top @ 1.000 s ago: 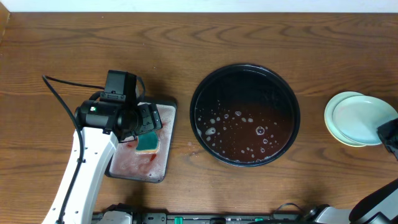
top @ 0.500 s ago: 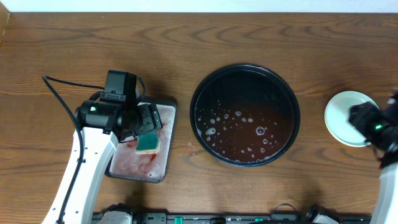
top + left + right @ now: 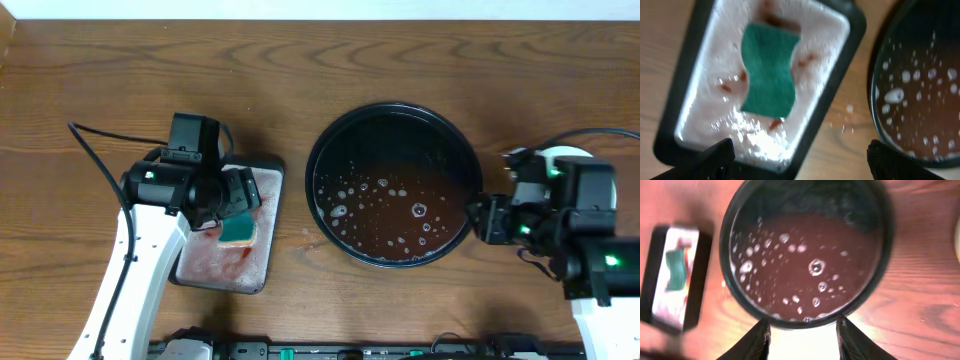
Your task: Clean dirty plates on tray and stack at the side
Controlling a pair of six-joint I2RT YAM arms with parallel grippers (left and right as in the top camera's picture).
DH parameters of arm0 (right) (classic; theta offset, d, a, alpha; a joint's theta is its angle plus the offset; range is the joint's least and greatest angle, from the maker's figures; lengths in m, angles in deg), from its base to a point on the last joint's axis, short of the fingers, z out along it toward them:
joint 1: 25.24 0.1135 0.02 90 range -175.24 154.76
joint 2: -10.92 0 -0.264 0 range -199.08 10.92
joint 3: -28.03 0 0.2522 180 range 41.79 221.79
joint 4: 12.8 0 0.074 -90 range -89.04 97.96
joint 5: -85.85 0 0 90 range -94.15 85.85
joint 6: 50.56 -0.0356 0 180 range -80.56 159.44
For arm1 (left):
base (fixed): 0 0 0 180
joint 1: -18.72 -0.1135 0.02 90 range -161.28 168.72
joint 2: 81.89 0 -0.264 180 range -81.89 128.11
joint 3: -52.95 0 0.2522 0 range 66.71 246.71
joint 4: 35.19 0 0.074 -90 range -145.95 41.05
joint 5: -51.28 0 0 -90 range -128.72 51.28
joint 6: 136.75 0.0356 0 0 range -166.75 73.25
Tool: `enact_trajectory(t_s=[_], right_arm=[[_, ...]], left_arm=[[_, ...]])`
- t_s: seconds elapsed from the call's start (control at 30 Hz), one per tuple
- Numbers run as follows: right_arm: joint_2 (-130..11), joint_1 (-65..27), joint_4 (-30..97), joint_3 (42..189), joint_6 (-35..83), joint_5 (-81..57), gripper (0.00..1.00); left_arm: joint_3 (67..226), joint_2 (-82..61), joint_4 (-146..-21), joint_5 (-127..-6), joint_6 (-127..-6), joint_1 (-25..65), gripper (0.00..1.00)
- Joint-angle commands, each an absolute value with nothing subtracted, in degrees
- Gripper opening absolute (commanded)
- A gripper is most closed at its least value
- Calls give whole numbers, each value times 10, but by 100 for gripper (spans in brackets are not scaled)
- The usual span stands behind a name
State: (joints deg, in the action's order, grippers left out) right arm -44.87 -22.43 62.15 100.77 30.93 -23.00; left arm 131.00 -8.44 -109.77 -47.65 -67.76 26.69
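Scanning from the left edge of the table (image 3: 100,60): the left arm comes in from the front-left corner and the left gripper (image 3: 800,150) hangs over the small rectangular tray (image 3: 215,265). Can anyone tell if it's got hold of anything?
(benchrat)

Nope. Its fingers (image 3: 715,159) are spread wide with nothing between them. The green sponge (image 3: 769,70) lies flat in that tray, in pinkish foamy water with a few red smears, and neither finger touches it. A black cable (image 3: 90,150) loops off the arm toward the left edge.
(yam_fan)

ok, and the middle?
(benchrat)

The big round black tray (image 3: 312,180) sits mid-table, just right of the rectangular one, and they're not touching. All that shows in it is brownish-red water with bubbles. The right gripper (image 3: 485,218) is just off its right rim. On the right wrist view its fingers (image 3: 760,342) stand apart, gripping nothing I can make out. There's a pale patch between them, but I can't tell what it is.
(yam_fan)

So where are the plates?
(benchrat)

The plates (image 3: 570,153) are on the bare wood near the right edge of the table, apart from the black tray. They're mostly hidden under the right arm, so only a pale sliver shows and I can't count them.
(yam_fan)
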Motion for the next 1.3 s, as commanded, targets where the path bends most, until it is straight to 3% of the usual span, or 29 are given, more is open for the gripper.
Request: enact_trajectory(t_s=[0.0, 0.27, 0.6, 0.97, 1.2, 1.23, 1.27], right_arm=[[-476, -178, 629, 1010, 341, -232, 43], [-526, -110, 621, 1010, 339, -235, 41], [-528, -101, 615, 1010, 337, -235, 40], [-528, -101, 616, 1010, 337, -235, 42], [-472, -101, 600, 1037, 344, -235, 66], [-439, -101, 587, 1054, 344, -235, 72], [-415, -101, 578, 1064, 344, -235, 84]], left_arm=[[1312, -85, -1100, -495, -684, 265, 85], [1291, -71, -1125, -371, -750, 265, 85], [1217, -35, -1050, -369, -721, 265, 78], [1200, -4, -1035, -375, -718, 265, 77], [1250, -87, -1115, -427, -662, 265, 77], [1275, -141, -1149, -426, -645, 265, 77], [1288, -176, -1168, -425, -640, 265, 77]])
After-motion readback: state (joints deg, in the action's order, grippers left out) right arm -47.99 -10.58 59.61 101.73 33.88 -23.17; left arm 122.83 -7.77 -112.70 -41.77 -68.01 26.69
